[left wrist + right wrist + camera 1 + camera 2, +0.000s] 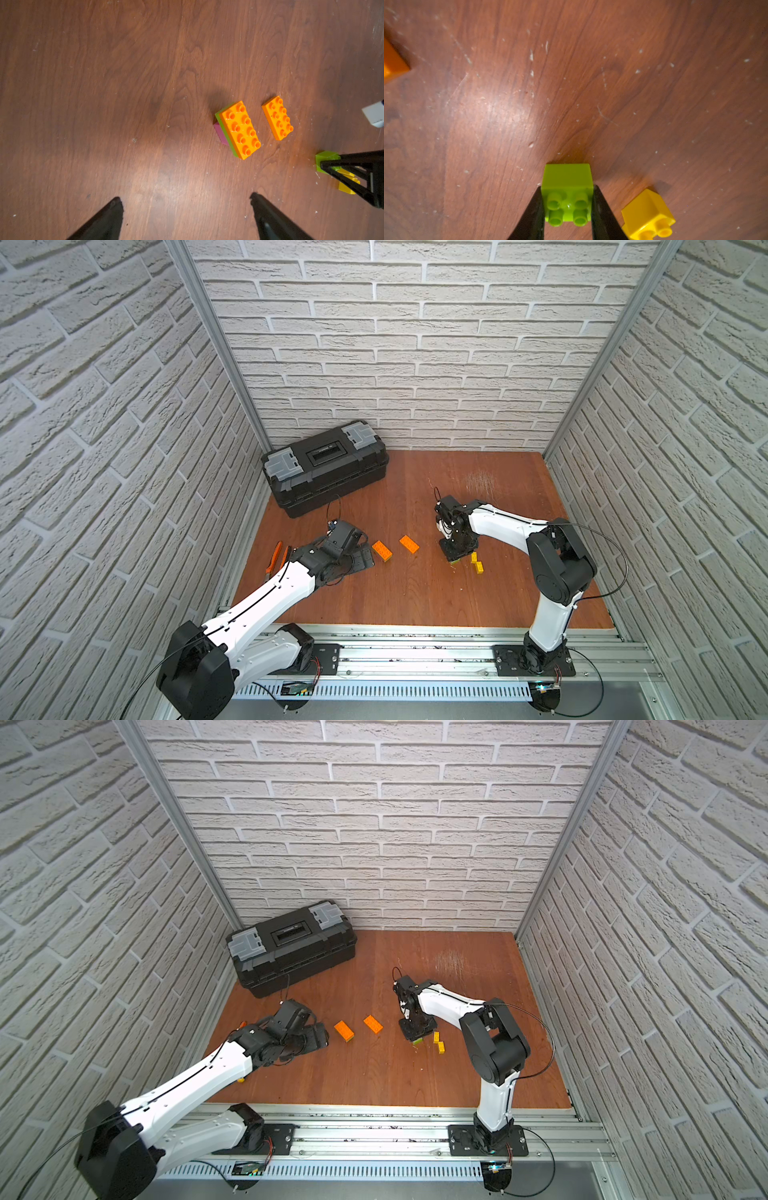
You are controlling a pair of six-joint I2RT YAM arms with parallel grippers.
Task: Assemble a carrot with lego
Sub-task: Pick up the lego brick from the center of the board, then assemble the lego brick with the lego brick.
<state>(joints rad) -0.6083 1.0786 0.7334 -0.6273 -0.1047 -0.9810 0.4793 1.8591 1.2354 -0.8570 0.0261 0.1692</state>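
One green square brick (566, 193) stands studs-up on the table (571, 83), the right gripper (567, 187) clamped against its two side faces; best to lift it straight and level (two yellow bricks (479, 567) lie just beside); the half-built carrot (239, 128), pink, lime and orange, waits beside a loose orange brick (277, 118); the left gripper (186, 197) gapes empty nearby, free to steady that stack.

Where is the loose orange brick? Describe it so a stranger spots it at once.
Start at the black toolbox against the back wall and come forward on the table to two orange-topped pieces side by side. The loose orange brick is the one nearer the right gripper; unlike the stack beside it, it has no lime-green or pink layer underneath.
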